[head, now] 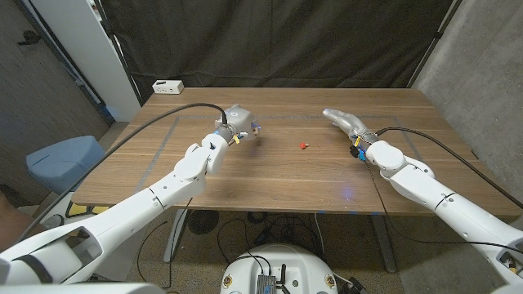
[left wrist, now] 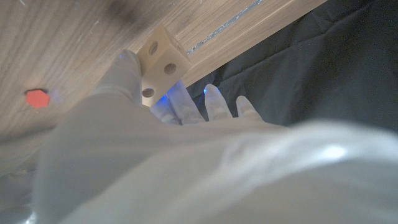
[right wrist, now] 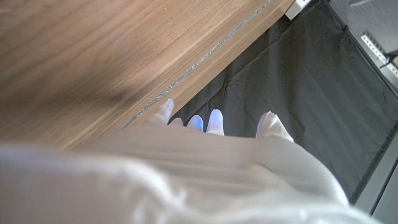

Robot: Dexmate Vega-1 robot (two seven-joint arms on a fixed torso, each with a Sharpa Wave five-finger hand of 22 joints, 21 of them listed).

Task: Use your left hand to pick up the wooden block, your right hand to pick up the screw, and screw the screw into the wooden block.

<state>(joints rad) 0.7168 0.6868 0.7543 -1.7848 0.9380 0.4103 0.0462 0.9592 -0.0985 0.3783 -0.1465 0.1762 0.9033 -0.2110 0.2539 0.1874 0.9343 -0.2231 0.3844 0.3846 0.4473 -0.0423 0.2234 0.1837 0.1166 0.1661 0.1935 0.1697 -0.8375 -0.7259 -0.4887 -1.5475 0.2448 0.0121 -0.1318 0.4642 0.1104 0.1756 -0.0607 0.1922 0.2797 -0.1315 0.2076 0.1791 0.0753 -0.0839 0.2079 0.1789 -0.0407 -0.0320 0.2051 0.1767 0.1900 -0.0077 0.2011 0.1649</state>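
**Block at the left fingers, screw lying loose**

Block (left wrist: pixel 159 64) looks light, stiff and drilled; take it by its plain sides. Your left robot hand (head: pixel 233 122) touches it, but I cannot tell if it grips. The red screw (head: pixel 303 146) lies mid-worktop (head: pixel 286 175), tiny, needing a fingertip pinch. Your right robot hand (head: pixel 347 122) hovers nearby, fingers extended, empty.

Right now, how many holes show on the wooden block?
3, in the left wrist view. Two sit side by side on one face of the wooden block, one on the adjoining face beside the left robot hand. The fingers cover part of the block, so more may be hidden.
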